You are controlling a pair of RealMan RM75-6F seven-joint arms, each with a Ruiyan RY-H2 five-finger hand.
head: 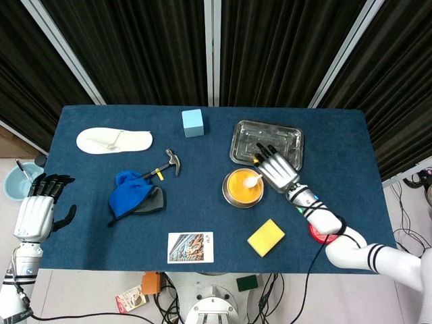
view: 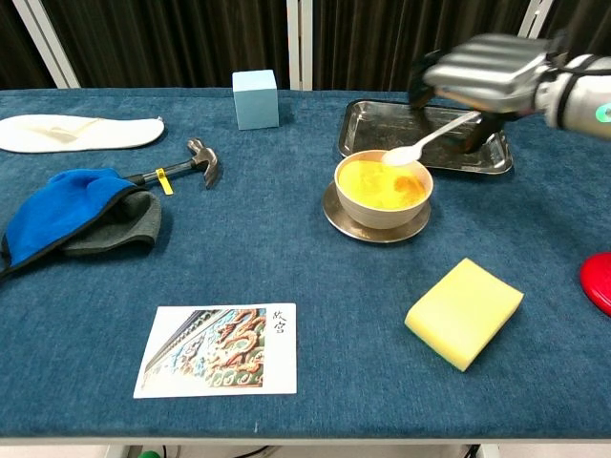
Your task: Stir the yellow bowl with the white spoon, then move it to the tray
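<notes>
The yellow bowl (head: 241, 188) (view: 380, 188) stands on a metal saucer right of the table's middle. My right hand (head: 275, 169) (view: 482, 74) hovers above its far right rim and holds the white spoon (head: 252, 180) (view: 426, 138) by the handle. The spoon slants down, its head over the bowl's right side, just above the yellow content. The metal tray (head: 244, 150) (view: 372, 124) lies directly behind the bowl. My left hand (head: 38, 210) hangs off the table's left edge with fingers spread and holds nothing.
A yellow sponge (head: 265, 237) (view: 464, 310) lies in front of the bowl and a red disc (head: 314, 231) (view: 599, 281) at the right. A hammer (head: 165, 165), blue and grey cloths (head: 133, 193), a white insole (head: 113, 141), a light blue cube (head: 193, 122) and a picture card (head: 190, 247) occupy the left and middle.
</notes>
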